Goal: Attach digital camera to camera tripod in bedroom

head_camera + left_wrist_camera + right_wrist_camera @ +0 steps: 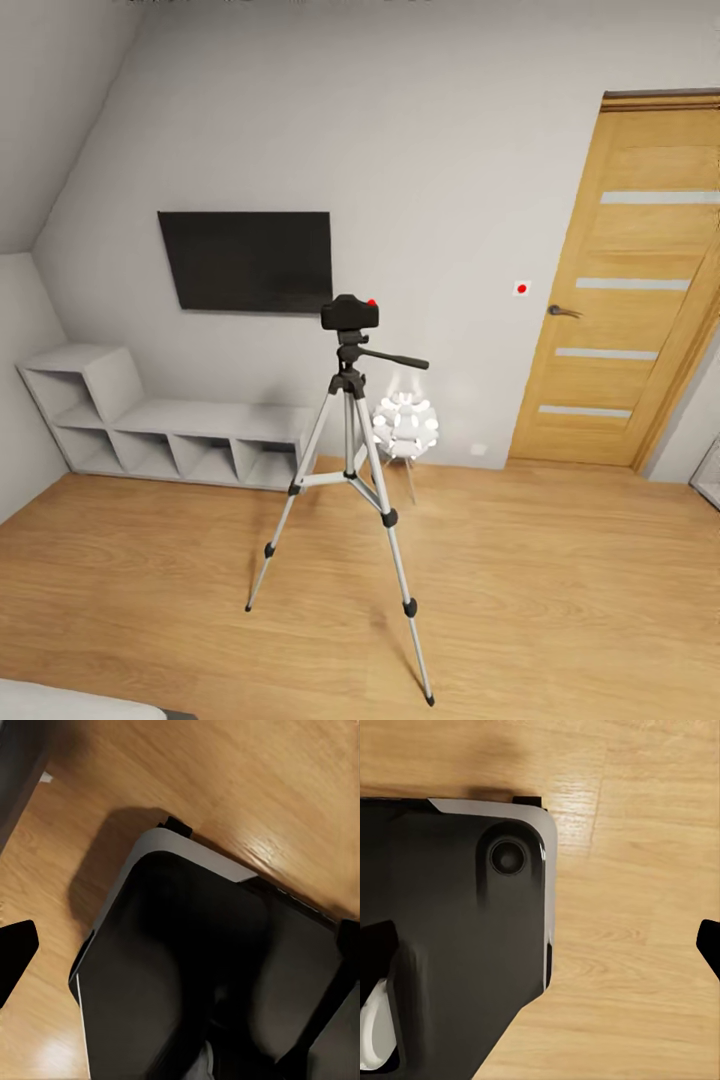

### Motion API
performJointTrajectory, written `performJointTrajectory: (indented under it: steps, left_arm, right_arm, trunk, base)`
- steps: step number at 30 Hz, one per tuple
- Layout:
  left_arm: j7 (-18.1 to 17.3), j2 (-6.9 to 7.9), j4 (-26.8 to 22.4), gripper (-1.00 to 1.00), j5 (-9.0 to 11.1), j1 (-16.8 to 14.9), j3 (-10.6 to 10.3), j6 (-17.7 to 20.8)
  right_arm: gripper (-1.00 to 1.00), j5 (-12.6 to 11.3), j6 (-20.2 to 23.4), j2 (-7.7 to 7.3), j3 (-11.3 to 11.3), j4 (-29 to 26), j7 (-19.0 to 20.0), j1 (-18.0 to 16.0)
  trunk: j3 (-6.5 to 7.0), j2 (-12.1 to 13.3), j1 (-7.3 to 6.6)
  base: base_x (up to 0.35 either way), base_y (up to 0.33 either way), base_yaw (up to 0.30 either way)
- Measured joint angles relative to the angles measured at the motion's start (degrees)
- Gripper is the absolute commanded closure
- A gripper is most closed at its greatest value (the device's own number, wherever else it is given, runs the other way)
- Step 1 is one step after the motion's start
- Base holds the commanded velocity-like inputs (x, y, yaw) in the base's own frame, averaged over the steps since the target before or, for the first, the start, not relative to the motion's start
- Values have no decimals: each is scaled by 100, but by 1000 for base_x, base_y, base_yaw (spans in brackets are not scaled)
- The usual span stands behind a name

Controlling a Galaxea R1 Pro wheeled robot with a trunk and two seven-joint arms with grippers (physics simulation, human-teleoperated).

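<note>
Head view: small black digital camera w/ red dot (350,313) seen mounted atop silver-legged camera tripod (348,478), on light wood floor (560,590).
Wrist views: black robot base (187,967) over floor.
Grippers: state can't be told.

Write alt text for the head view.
A black digital camera sits on top of a silver-legged camera tripod standing on a light wood floor. Behind it are a wall TV, a white lamp and a wooden door.

Black digital camera (349,314) with a red dot, silver-legged camera tripod (346,480) with black joints, honey-wood door (630,290) with pale stripes, black TV (248,261), light wood floor (560,600), grey walls.
</note>
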Motion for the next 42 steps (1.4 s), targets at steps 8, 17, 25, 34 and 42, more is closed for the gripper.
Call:
performJointTrajectory:
  steps: [8, 17, 25, 34, 42]
  left_arm:
    - [22, 97, -23, -100, -19, 0, -4, -163]
    - [23, 105, -77, -100, -22, -2, 1, -178]
    - [23, 115, -83, -100, -30, -3, -13, -179]
    - [23, 110, -84, -100, -32, -3, 0, -180]
    - [23, 115, -83, -100, -32, -3, -13, -179]
  right_arm:
    - [-100, -1, 0, 0, 0, 0, 0, 0]
    - [-100, -1, -5, 0, 0, 0, 0, -2]
    - [-100, -1, -9, 0, 0, 0, 3, -3]
    - [-100, -1, -6, 0, 0, 0, 4, -3]
    - [-100, 0, -3, 0, 0, 0, 6, -3]
  trunk:
    - [74, 0, 0]
    - [149, -6, 1]
    - [219, -9, 1]
    - [302, -9, 2]
    - [376, -9, 1]
  base:
    - [0, 0, -73]
    - [0, 0, -73]
    - [0, 0, -73]
    - [0, 0, -72]
    - [0, 0, -72]
